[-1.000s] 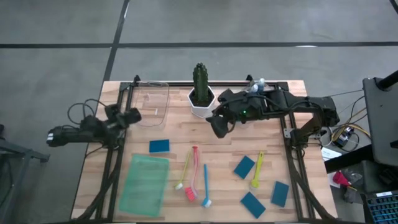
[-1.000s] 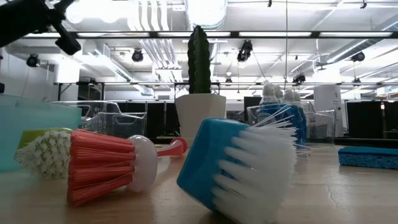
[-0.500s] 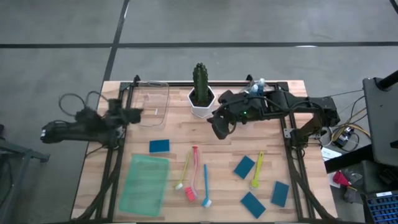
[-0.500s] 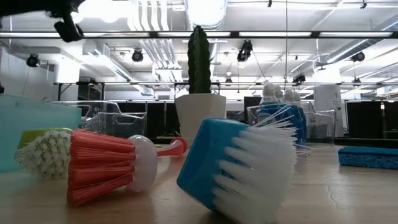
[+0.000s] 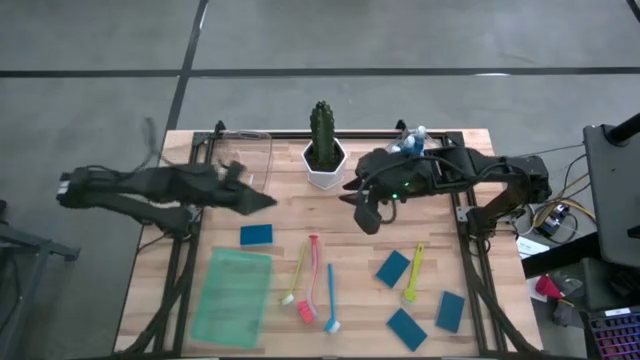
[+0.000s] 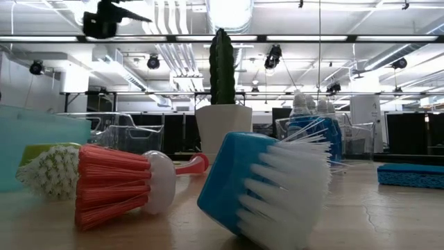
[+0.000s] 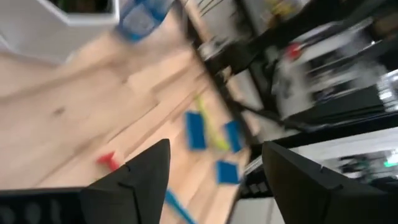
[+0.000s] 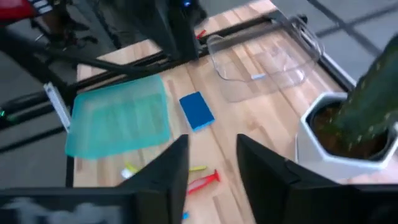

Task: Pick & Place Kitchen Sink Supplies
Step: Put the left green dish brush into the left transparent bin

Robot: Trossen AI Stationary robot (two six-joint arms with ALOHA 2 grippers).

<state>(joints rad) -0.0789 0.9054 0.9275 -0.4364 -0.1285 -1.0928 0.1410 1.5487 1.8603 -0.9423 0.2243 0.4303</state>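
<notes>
We see the left gripper over the table's left half, its fingers spread wide with nothing between them, hanging above bare wood just behind a lone sponge. The right gripper hovers near the middle, in front of the cactus in its white pot; its fingers stand apart with a narrow gap and hold nothing. Below and in front of the left gripper lies the green tray, and behind it a clear container at the back edge. Between the two arms, near the front, the yellow brush, pink brush and blue brush lie side by side. To the right, the lime brush lies among three more sponges. The blue bottles stand at the back, partly behind the right arm.
</notes>
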